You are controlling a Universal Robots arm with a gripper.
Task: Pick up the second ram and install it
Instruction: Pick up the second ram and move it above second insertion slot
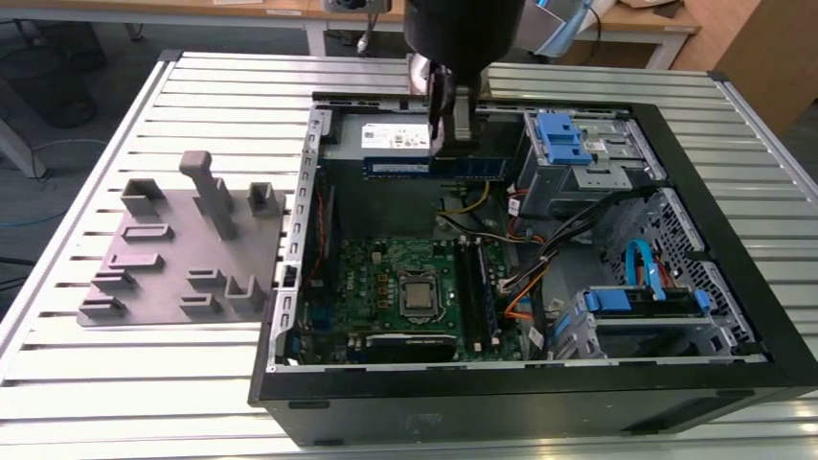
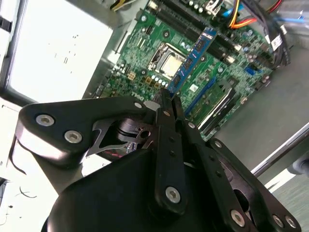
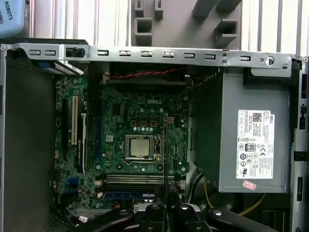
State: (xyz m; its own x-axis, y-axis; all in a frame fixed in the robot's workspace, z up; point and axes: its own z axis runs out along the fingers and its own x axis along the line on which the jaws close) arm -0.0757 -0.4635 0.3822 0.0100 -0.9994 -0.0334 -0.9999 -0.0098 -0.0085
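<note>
My gripper [image 1: 450, 142] hangs over the open computer case [image 1: 665, 383], near its far wall, shut on the second ram [image 1: 432, 166]. This is a long blue-green board held level above the case floor. In the second wrist view the ram [image 2: 195, 58] sticks out from the closed fingertips [image 2: 163, 107] over the motherboard [image 2: 145, 53]. The first wrist view shows the ram [image 3: 165, 145] edge-on as a thin line beside the processor [image 3: 140, 146]. The memory slots [image 1: 476, 287] lie on the exterior view's right of the processor [image 1: 420, 297]. One slot holds another memory stick [image 3: 128, 195].
A grey plastic block with slots [image 1: 179, 249] stands on the slatted table [image 1: 128, 383], on the exterior view's left of the case. Inside the case are the power supply [image 3: 253, 140], drive cages with blue latches [image 1: 569, 139], and loose cables [image 1: 537, 249].
</note>
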